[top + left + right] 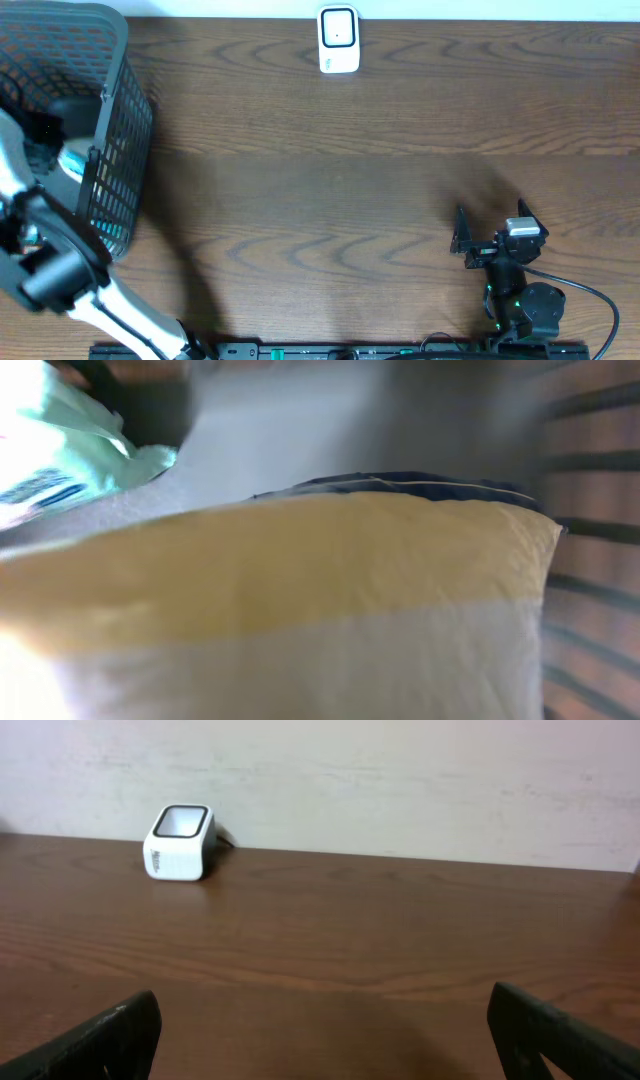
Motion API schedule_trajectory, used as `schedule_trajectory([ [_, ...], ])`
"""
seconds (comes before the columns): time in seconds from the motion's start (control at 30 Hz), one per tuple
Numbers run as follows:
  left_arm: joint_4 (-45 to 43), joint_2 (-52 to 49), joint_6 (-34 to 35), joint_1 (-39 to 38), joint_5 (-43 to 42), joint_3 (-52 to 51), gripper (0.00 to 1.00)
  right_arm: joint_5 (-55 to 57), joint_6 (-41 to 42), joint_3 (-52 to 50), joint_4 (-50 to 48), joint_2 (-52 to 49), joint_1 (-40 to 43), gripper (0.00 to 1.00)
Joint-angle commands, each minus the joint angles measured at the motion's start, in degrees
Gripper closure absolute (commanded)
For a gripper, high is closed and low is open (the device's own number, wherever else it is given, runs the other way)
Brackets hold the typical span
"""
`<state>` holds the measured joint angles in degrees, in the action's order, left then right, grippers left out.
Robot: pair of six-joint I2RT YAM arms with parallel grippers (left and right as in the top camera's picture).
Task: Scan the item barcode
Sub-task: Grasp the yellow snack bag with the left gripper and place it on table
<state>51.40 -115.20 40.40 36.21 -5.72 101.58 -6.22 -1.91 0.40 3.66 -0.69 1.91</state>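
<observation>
Pouch [300, 610] in yellow and white was seen filling the left wrist view, inside the basket [125, 150]. The left gripper [60, 120] was closed there, holding the pouch. The right gripper [320, 1030] was spread wide, empty, faced toward the scanner [180, 842].

A: Which colours does the packet [300, 590] have?
B: Yellow above, white below. The green wrapper [70, 445] is pale mint.
A: And the others?
B: The basket [125, 130] is grey mesh, the table [350, 170] dark brown with wood grain, the scanner [339, 40] white.
</observation>
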Motion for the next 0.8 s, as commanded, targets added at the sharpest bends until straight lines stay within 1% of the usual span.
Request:
schedule_trajectory([
  [0.0,-0.96,14.32,6.58,0.04,-4.17,1.11,0.92,-0.33,0.59,-0.09,0.22,0.37,0.35,0.01],
  [0.03,-1.01,16.04,6.95,0.02,-4.17,1.11,0.93,-0.33,0.59,-0.09,0.22,0.37,0.35,0.01],
  [0.07,-0.98,21.05,7.54,0.02,-4.17,1.11,0.93,-0.33,0.59,-0.09,0.22,0.37,0.35,0.01],
  [0.17,-1.01,27.58,7.54,-0.02,-4.17,1.11,0.93,-0.33,0.59,-0.09,0.22,0.37,0.35,0.01],
  [0.3,-0.94,33.57,7.52,-0.74,-4.24,1.11,0.92,-0.33,0.59,-0.09,0.22,0.35,0.35,0.01],
  [0.47,-1.01,38.18,6.95,-5.27,-6.56,1.09,0.93,-0.33,0.59,-0.09,0.22,0.37,0.35,0.01],
  [0.53,-1.36,38.93,4.87,-8.26,-8.76,1.09,0.93,-0.33,0.59,-0.09,0.22,0.37,0.35,0.01],
  [0.63,-2.6,38.58,-1.42,-15.15,-14.38,1.07,0.93,-0.35,0.59,-0.09,0.22,0.37,0.35,0.01],
  [0.73,-2.75,37.29,-7.06,-22.8,-16.61,1.07,0.92,-0.33,0.59,-0.09,0.22,0.37,0.35,0.01],
  [0.77,-2.6,36.17,-10.1,-27.5,-16.61,0.96,0.93,-0.33,0.59,-0.09,0.2,0.37,0.35,0.01],
])
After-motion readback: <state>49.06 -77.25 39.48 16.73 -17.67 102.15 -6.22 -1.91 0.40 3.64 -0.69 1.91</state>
